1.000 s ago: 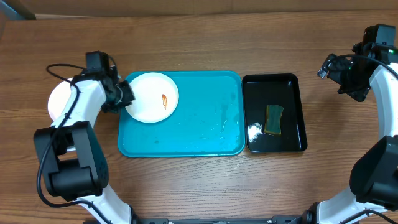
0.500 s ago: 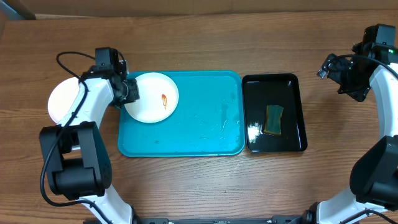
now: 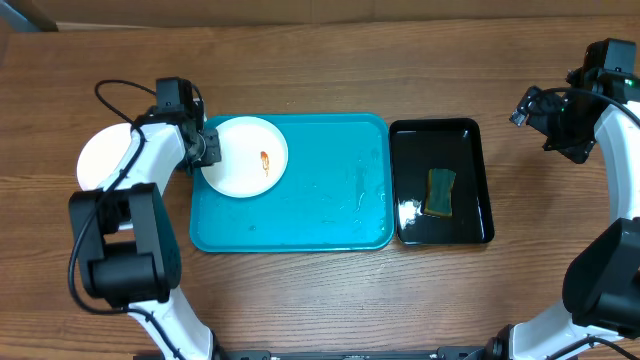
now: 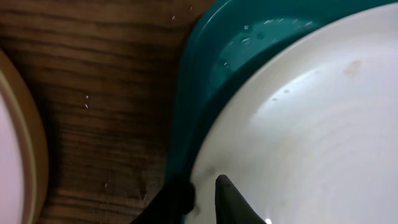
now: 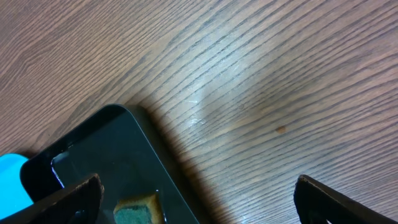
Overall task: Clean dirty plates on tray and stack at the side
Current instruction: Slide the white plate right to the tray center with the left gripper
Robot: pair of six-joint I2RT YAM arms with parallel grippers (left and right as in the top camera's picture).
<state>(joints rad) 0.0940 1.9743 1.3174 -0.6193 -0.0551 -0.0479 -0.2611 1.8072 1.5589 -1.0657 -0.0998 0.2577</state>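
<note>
Left fingers [image 4: 176, 204]: shifted up the edge, now part open around plate [image 3: 240, 170] rim. Right fingers [image 5: 68, 198]: spread, idle. Smear [image 3: 264, 160] remains; cleaning pending.

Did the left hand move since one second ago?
Yes. The left hand, not yet gripping the white plate, shifted slightly toward the far table edge and closer to the tray.

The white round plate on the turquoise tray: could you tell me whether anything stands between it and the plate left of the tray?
The left arm, a strip of bare table and the raised rim of the turquoise plastic tray lie between the white round plate and the pale round plate on the wooden table. The left gripper straddles the white plate's edge there.
</note>
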